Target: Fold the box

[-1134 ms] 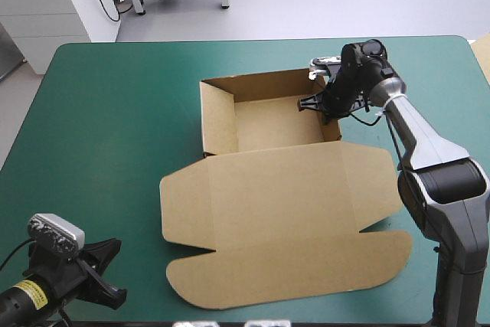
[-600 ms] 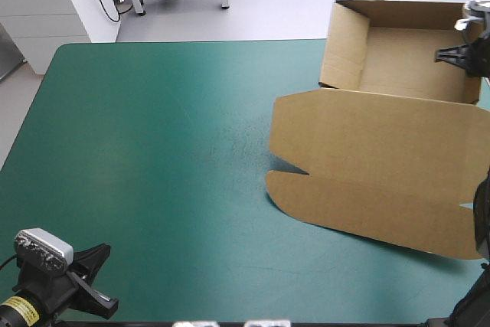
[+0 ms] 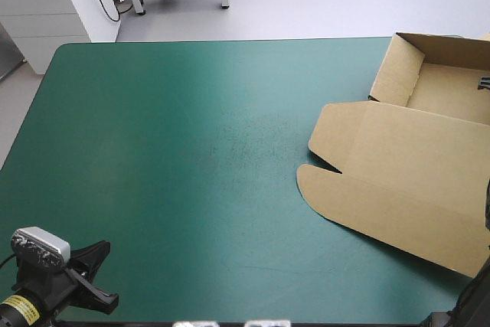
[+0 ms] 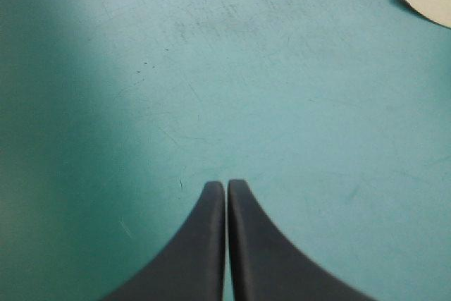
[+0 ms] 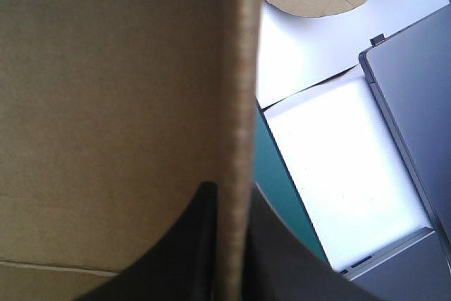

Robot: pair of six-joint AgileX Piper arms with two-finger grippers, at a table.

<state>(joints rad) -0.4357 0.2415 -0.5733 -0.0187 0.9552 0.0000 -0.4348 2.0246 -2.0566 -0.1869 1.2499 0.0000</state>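
Box (image 3: 406, 166) sitting over the counter's (image 3: 191, 151) far right corner, walls standing, lid lying flat, folding looking mostly done | right claw (image 5: 230, 188) pinching one wall | left claw (image 4: 226, 185) closed, empty, hovering over counter's near left corner

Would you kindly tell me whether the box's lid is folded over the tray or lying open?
Open: the lid is spread out in front of the tray, whose inside is in plain view.
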